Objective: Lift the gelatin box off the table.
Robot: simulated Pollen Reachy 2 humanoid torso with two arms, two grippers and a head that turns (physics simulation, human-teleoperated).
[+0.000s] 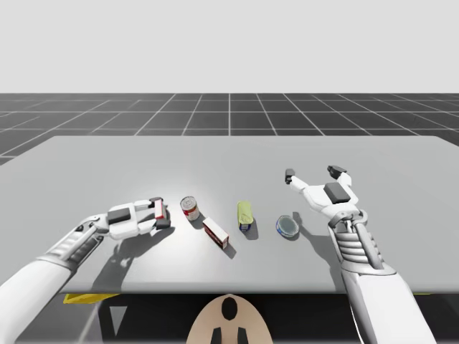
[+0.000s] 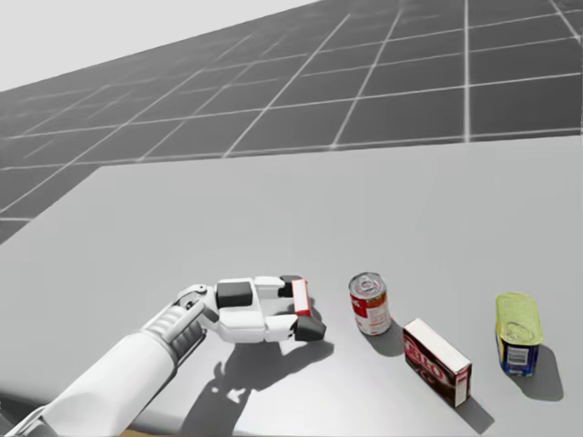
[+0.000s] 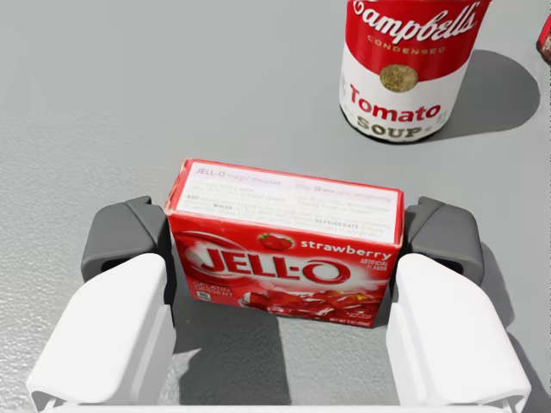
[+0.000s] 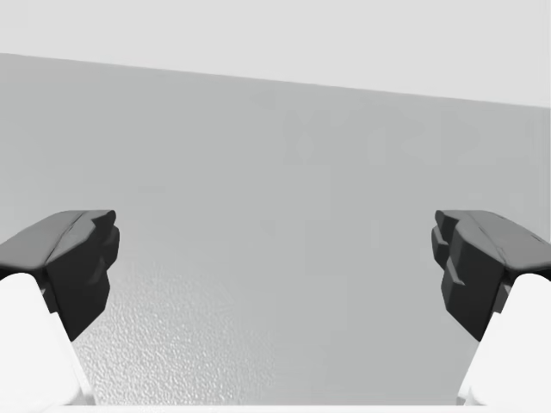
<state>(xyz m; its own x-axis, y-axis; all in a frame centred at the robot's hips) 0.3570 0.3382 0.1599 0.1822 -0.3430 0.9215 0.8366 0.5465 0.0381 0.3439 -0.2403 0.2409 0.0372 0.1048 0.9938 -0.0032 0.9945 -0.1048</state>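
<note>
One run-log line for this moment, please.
left claw: shut on gelatin box | red-and-white can: ahead of box, apart | right claw: open, holding nothing | lift: cannot tell

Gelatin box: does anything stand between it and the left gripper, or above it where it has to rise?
Nothing visible does. The left gripper is shut on the gelatin box, touching it from both ends, and the space above it is open. The soup can stands ahead of the gripper, apart from the box.

Table [image 3: 103, 86] matt, finely grained; gelatin box [image 3: 284, 249] smooth printed card.
</note>
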